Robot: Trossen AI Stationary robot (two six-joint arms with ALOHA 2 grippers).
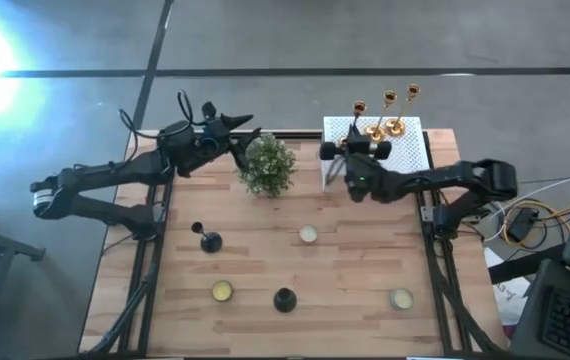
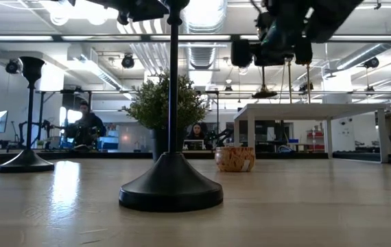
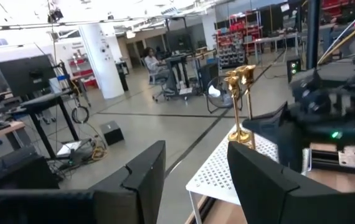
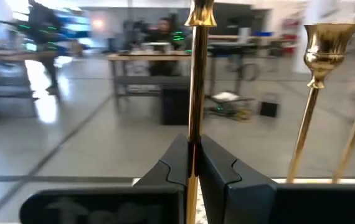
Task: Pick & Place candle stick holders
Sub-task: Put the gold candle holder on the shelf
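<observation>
Three gold candle stick holders point(image 1: 389, 112) are at the white perforated box point(image 1: 410, 150) at the table's far right. My right gripper point(image 1: 365, 140) is at the box's near left side, shut on one gold stem point(image 4: 194, 93); two more gold holders point(image 4: 324, 74) stand beside it. Two black holders stand on the table on their round bases, one at centre left point(image 1: 205, 240) and one near the front point(image 1: 284, 298); the front one fills the low view point(image 2: 171, 185). My left gripper point(image 1: 248, 124) is open and empty above the far edge, beside the potted plant point(image 1: 267, 165). My right gripper pinches the gold holder's slim stem point(image 4: 194, 146), in its lower part, between its two fingers. The fingers come level from the table's near side and lie across the stem. The holder is upright; its base is just above the box top.
Small round candles lie on the table at the centre point(image 1: 308, 234), front left point(image 1: 222, 291) and front right point(image 1: 401, 298). The bushy plant stands between the two grippers. People sit in the room beyond the table.
</observation>
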